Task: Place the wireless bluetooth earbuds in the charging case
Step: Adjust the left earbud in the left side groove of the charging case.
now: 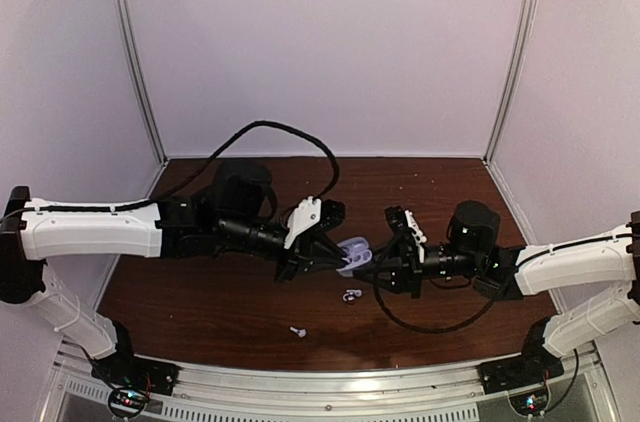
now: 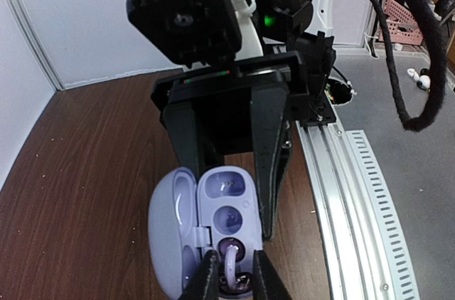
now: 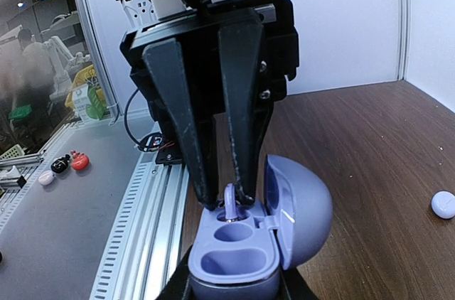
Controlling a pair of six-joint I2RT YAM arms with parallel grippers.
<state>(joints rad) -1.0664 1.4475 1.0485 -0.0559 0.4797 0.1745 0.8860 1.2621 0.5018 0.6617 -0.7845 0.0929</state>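
The lavender charging case point(image 2: 213, 204) is open, its lid point(image 2: 170, 222) hinged aside. My right gripper point(image 3: 231, 293) is shut on the case's base and holds it above the table; its black fingers point(image 2: 269, 172) flank the case in the left wrist view. My left gripper point(image 2: 233, 280) has just opened a little around the stem of a lavender earbud point(image 2: 234, 266), with the bud end down in the end socket of the case point(image 3: 234, 250). The earbud point(image 3: 230, 199) stands upright there. The other two sockets are empty. Both grippers meet mid-table point(image 1: 355, 254). Two tiny whitish earbuds point(image 1: 350, 294) point(image 1: 297, 331) lie on the table.
The table point(image 1: 220, 302) is dark wood with white walls behind and at the sides. A metal rail point(image 1: 320, 387) runs along the near edge. A small round white object point(image 3: 444, 204) lies on the table beyond the case. Black cables loop over both arms.
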